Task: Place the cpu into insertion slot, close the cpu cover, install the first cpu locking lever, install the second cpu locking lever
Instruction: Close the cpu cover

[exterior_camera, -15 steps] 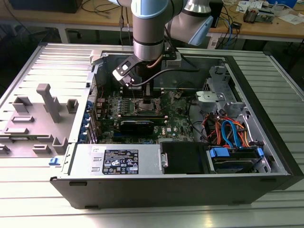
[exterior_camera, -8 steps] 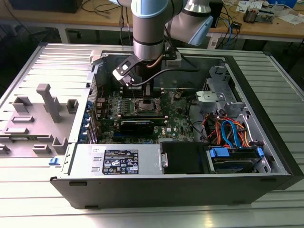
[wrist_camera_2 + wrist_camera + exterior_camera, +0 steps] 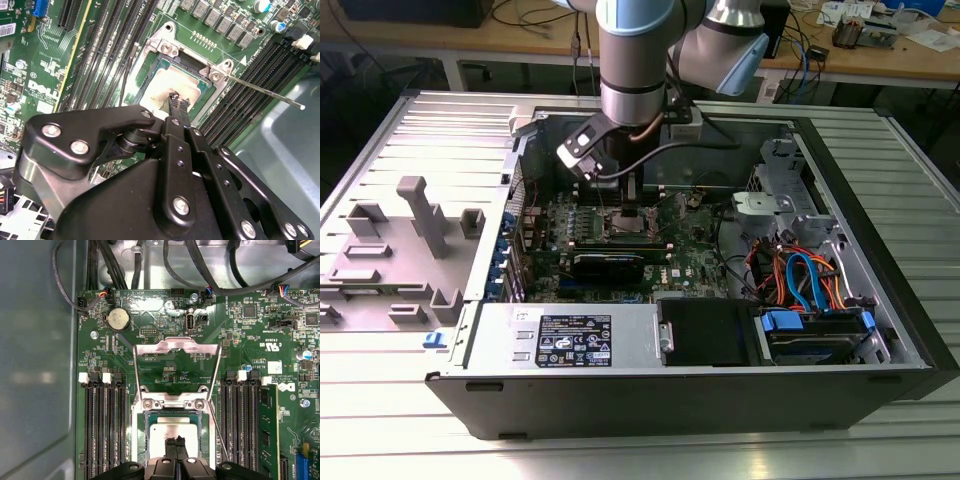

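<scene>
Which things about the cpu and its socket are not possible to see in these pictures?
1. Part of the cpu: covered by the gripper in both wrist views.
2. Contact between gripper and cpu: not decidable in either wrist view.
3. The insertion slot in the exterior view: too small, partly covered by the gripper.

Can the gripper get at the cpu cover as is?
Likely yes. The gripper sits over the cpu; the cover stands open right beside it, with nothing between them.
</scene>
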